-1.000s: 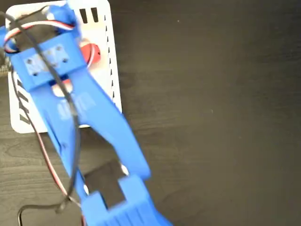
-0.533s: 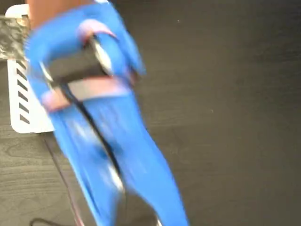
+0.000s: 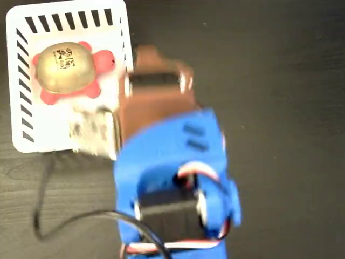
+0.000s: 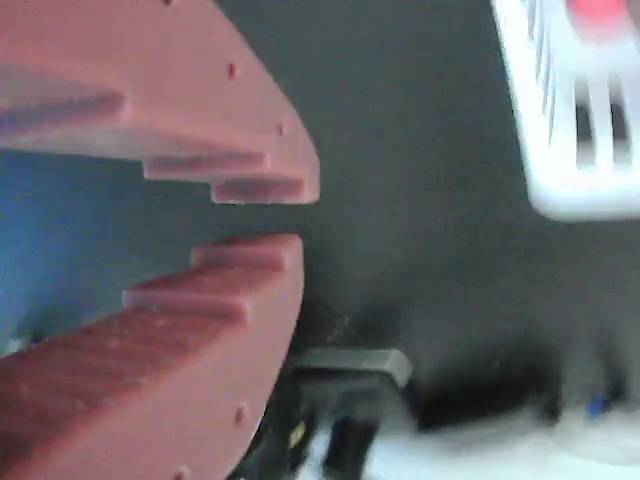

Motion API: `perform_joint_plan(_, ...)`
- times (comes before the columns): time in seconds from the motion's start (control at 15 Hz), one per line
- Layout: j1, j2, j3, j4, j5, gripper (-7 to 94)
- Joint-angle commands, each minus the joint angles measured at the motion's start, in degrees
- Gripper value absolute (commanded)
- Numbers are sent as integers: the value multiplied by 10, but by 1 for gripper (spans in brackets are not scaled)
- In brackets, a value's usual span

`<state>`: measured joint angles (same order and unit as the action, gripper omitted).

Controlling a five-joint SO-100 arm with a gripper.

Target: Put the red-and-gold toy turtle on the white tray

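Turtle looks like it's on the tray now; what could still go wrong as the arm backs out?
1. The arm is blurred beside the white tray; it could clip the near wall and shift the tray.
2. The black cable loops near the tray's lower edge and might snag it.
3. The hand is empty, nearly closed; the turtle sits free, so a jolt may move it.

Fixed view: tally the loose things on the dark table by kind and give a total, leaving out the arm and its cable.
Toy turtle: 1, the red-and-gold toy turtle, lying inside the tray
Tray: 1, the white tray
Total: 2
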<state>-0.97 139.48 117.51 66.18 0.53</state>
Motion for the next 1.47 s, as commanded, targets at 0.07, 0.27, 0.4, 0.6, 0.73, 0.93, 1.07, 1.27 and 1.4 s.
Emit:
perform_joint_plan(0.07, -27, 155, 262, -100, -4, 0)
perform_joint_plan(0.27, -36, 296, 421, -121, -2, 0)
perform_joint_plan(0.4, -33, 399, 486, -77, -4, 0)
perform_joint_plan(0.6, -25, 456, 504, -6, -1, 0)
perform_joint_plan(0.73, -29, 459, 504, 40, 26, 0)
perform_joint_plan(0.93, -26, 469, 501, 60, 32, 0)
perform_joint_plan(1.07, -31, 469, 501, 60, 28, 0)
perform_joint_plan(1.27, -30, 469, 501, 60, 29, 0)
perform_joint_plan(1.4, -30, 469, 501, 60, 29, 0)
